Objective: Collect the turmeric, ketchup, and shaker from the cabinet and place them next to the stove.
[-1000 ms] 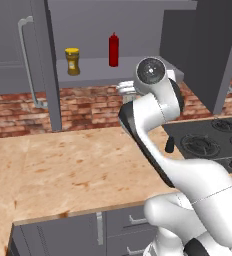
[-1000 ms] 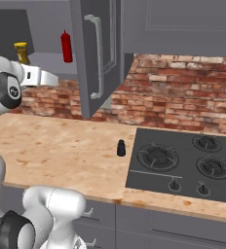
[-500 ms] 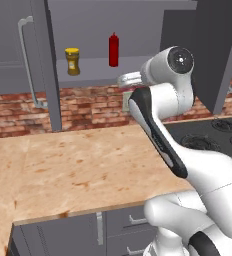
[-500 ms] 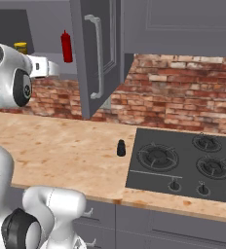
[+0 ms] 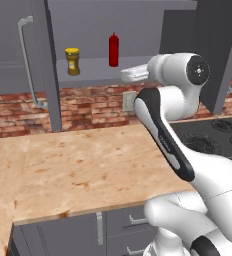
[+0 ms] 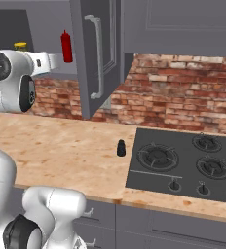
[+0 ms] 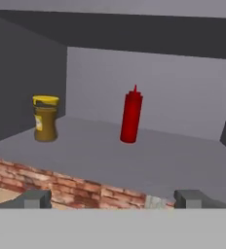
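- On the grey shelf of the open cabinet (image 5: 138,65), the ketchup (image 5: 113,49) stands upright, well apart from the turmeric (image 5: 72,61), which stands upright nearer the cabinet's left wall.
- Down on the worktop (image 6: 61,146), the shaker (image 6: 121,148) stands upright just beside the left edge of the stove (image 6: 183,163), not touching it.
- Up at shelf height, the claw (image 7: 112,198) is empty and spread wide, its two dark fingertips (image 7: 36,198) far apart at the bottom of the hand view.
- Seen from the hand, the claw sits in front of the shelf's edge, short of both bottles, with the ketchup a little right of centre and the turmeric off to the left.
- From the right base view, the white hand points toward the ketchup, with a cabinet door and its long curved handle (image 6: 96,56) hanging open to the right.
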Robot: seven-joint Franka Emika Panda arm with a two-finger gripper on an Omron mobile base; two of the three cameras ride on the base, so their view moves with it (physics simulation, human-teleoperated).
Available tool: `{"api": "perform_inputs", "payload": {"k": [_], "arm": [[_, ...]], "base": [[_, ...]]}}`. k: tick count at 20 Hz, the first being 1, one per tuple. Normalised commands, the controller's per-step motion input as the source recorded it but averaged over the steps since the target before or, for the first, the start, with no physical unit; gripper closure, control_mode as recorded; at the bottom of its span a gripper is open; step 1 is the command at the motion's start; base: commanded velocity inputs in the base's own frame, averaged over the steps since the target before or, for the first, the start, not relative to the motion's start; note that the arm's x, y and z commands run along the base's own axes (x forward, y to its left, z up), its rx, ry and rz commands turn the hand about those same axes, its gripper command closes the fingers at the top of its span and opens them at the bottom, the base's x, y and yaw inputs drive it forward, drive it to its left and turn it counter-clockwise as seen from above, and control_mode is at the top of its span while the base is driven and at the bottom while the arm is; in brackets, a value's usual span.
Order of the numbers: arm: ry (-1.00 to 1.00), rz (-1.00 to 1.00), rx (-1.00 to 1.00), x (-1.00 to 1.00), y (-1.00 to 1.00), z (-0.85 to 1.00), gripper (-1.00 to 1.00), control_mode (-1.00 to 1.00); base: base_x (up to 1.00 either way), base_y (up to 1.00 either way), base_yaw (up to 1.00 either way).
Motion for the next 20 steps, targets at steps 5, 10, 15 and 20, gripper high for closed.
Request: {"api": "perform_inputs", "payload": {"k": [5,10,15,20], "arm": [[-0.24,0.02,0.01,-0.07,0.0,0.18,-1.0,-1.0],[-0.05,-0.01,0.02,0.0,0.0,0.29,-1.0,-1.0],[0.0,0.0,0.02,0.03,0.02,0.18,-1.0,-1.0],[0.0,0.0,0.0,0.0,0.01,0.0,-1.0,-1.0]], "base": [[0.0,0.0,0.0],[0.0,0.0,0.0],[0.0,0.0,0.0],[0.0,0.0,0.0]]}}
